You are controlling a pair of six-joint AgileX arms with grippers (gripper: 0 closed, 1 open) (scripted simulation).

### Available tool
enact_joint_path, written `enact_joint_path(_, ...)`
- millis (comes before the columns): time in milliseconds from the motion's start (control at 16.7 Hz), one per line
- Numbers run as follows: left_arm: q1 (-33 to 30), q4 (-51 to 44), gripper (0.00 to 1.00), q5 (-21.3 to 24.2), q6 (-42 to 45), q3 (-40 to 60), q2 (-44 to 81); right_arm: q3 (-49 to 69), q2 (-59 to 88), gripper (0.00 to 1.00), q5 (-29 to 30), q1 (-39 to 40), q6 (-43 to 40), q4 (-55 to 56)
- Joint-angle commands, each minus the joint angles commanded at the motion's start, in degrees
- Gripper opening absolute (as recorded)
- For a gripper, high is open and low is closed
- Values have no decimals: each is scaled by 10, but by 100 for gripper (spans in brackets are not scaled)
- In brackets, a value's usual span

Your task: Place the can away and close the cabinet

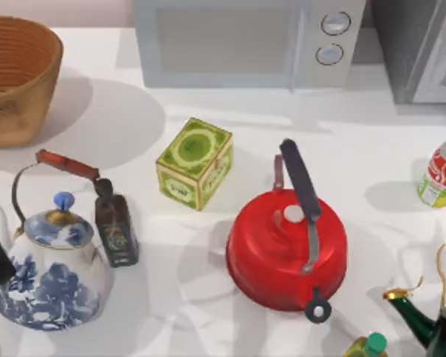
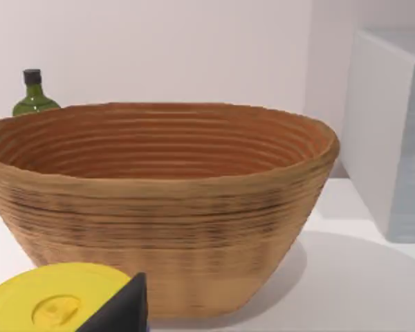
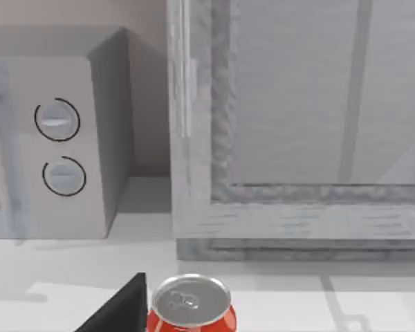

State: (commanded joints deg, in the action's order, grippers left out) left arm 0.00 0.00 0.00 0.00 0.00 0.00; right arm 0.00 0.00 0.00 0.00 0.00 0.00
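Can [image 1: 441, 174] stands upright on the worktop [image 1: 208, 297], far right edge in the top view, untouched, nothing gripping it. In the right wrist view the can [image 3: 191, 308] sits just below and ahead of the right tool, close, silver top facing the camera; a dark finger [image 3: 121, 308] shows beside it, not touching. Whether that tool is open or closed I cannot tell.

Beyond the can from the right tool: the grey cabinet [image 3: 297, 138], front edge near the can, looks like its door stands open, though that's a judgement. Microwave [image 3: 55, 138] next to the cabinet.

Step in hand: approach to the can, grasp not yet made. Next move calls for the right tool to drop down around the can body, close on it, lift, carry it forward into the cabinet, then push the door shut.

Left tool parked at the far left, well apart from the can, facing the basket [image 2: 159, 200]; its state I cannot tell.

Red kettle [image 1: 286, 249] and tea tin [image 1: 195, 163] sit mid-worktop, out of the path.
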Motion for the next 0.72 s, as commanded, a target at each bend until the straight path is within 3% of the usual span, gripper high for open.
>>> enact_joint_path(360,0,0,100,0,0,0,0,33,62,100,6,-2,19,8)
enact_joint_path(720,0,0,100,0,0,0,0,130,311,100,16,15,37,36)
